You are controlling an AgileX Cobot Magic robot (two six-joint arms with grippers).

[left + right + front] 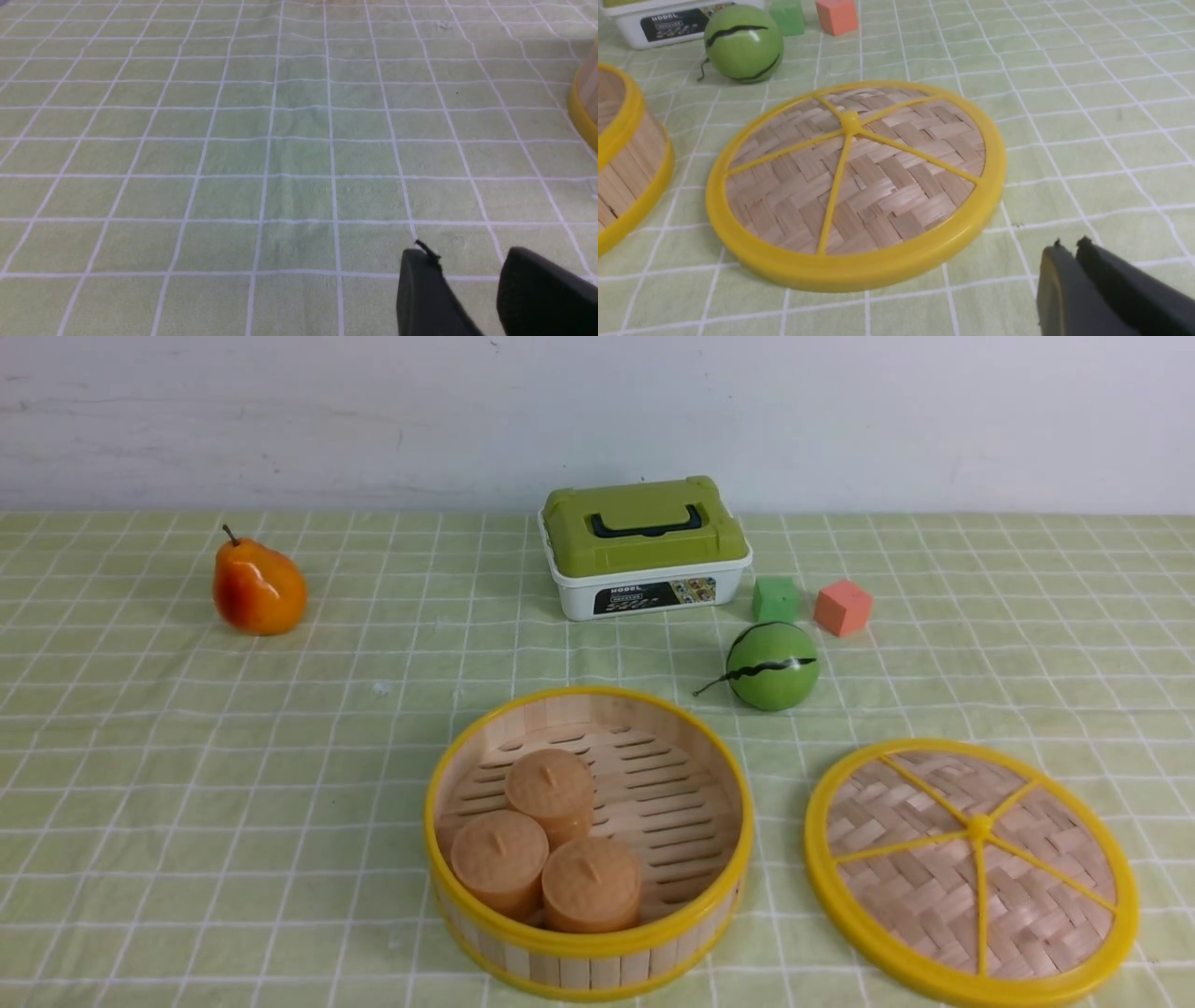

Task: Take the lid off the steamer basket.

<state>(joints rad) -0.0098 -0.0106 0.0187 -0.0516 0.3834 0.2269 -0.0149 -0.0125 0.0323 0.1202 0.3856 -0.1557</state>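
The steamer basket [586, 943] stands uncovered at the front centre, with three round orange buns [549, 789] on its slotted floor. The lid [971, 868] lies flat on the cloth to the basket's right, apart from it; it also shows in the right wrist view [854, 186]. Neither gripper shows in the front view. My right gripper [1069, 245] is shut and empty, just off the lid's rim. My left gripper [467, 254] is open and empty over bare cloth, left of the basket, whose rim [584, 116] shows at the frame's edge.
A green ball [773, 665] lies behind the gap between basket and lid. A white box with an olive-green top [644, 546], a green cube [776, 599] and an orange cube [842, 607] stand farther back. A pear [258, 586] is at the far left.
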